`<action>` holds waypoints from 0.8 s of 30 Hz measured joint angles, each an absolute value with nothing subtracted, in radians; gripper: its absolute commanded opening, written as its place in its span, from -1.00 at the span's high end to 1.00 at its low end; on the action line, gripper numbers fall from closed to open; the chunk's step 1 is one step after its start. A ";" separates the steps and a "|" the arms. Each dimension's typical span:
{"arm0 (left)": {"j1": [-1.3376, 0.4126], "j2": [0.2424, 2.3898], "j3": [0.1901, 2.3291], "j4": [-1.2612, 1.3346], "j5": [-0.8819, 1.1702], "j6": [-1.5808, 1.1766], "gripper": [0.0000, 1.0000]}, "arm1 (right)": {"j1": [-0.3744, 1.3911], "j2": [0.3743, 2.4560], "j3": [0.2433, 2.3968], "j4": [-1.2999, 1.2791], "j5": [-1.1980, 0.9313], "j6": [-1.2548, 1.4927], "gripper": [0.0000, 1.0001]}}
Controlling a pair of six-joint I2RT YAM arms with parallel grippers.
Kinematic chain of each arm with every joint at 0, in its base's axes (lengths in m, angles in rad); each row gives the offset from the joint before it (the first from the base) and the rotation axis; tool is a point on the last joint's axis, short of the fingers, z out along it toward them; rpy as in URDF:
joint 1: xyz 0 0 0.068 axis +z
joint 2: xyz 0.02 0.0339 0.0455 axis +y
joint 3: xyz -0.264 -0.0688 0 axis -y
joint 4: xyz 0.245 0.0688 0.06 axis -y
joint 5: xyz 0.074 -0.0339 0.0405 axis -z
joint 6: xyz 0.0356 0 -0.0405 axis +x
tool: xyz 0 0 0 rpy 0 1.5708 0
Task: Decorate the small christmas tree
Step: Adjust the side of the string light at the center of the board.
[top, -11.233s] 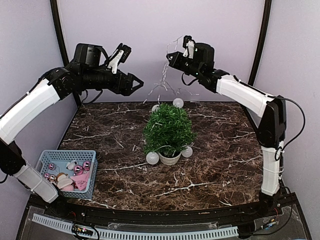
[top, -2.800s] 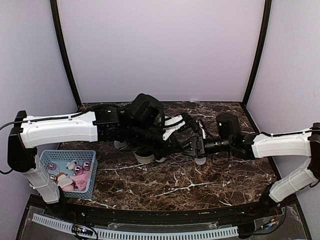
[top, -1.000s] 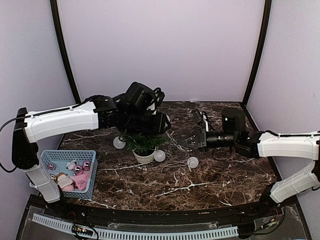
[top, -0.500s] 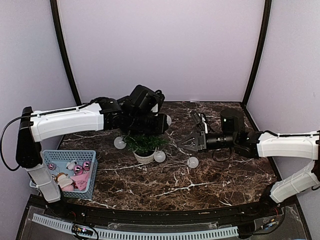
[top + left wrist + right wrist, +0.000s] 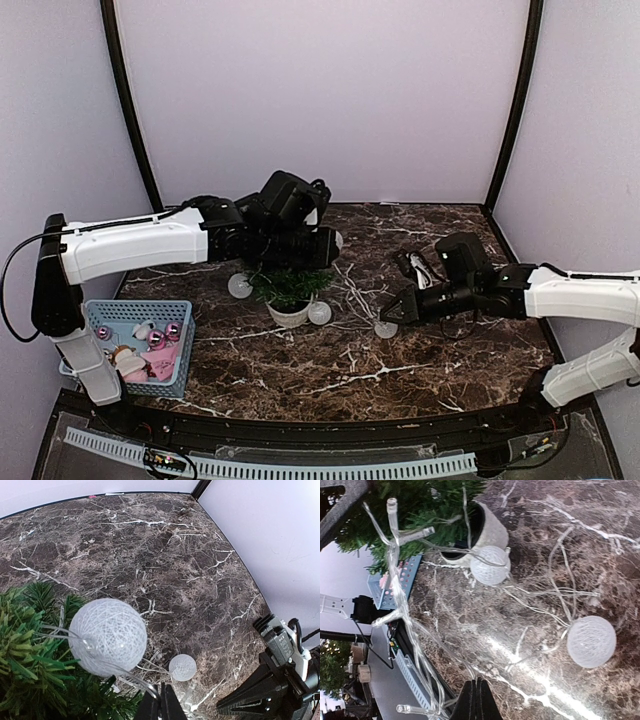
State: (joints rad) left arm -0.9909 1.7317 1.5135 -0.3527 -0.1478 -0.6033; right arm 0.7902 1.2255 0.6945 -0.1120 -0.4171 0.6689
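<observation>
green small christmas tree (image 5: 290,283) stands in its white pot (image 5: 288,314) on the marble table (image 5: 450,370). the left gripper (image 5: 161,701) above it and the right gripper (image 5: 476,694) beside it both pinch the light string (image 5: 107,636) tight.

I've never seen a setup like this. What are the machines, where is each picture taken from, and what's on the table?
These are two robot arms, each ending in a two-finger gripper. The wide picture comes from a fixed camera above and behind them. The other two come from a camera on each wrist, looking where that arm reaches. On the marble table stands the small christmas tree in a white pot, with a blue basket of ornaments near the left arm. A string of lights, white balls on clear wire, trails over the tree and onto the table. The left gripper and the right gripper are both pinched shut on that wire.
</observation>
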 measured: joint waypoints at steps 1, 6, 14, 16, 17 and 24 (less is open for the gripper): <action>-0.991 1.732 1.512 -0.350 -0.148 -0.603 1.00 | 0.791 1.218 0.694 -0.137 -0.401 0.666 1.00; -0.991 1.732 1.502 -0.345 -0.148 -0.603 1.00 | 0.792 1.194 0.698 -0.226 -0.318 0.661 1.00; -0.991 1.731 1.501 -0.337 -0.155 -0.603 1.00 | 0.792 1.139 0.739 -0.430 -0.058 0.701 1.00; -0.991 1.731 1.499 -0.333 -0.155 -0.603 1.00 | 0.791 1.110 0.739 -0.488 0.036 0.737 1.00; -0.991 1.731 1.496 -0.330 -0.154 -0.603 1.00 | 0.789 1.094 0.739 -0.514 0.082 0.757 1.00; -1.004 1.731 1.480 -0.303 -0.120 -0.603 1.00 | 0.724 0.923 0.741 -0.590 0.268 0.886 1.00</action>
State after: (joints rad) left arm -1.0039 1.7306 1.4799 -0.3031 -0.1196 -0.6029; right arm 0.7238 0.9226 0.7406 -0.5896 0.2684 0.8864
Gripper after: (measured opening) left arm 0.001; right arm 0.004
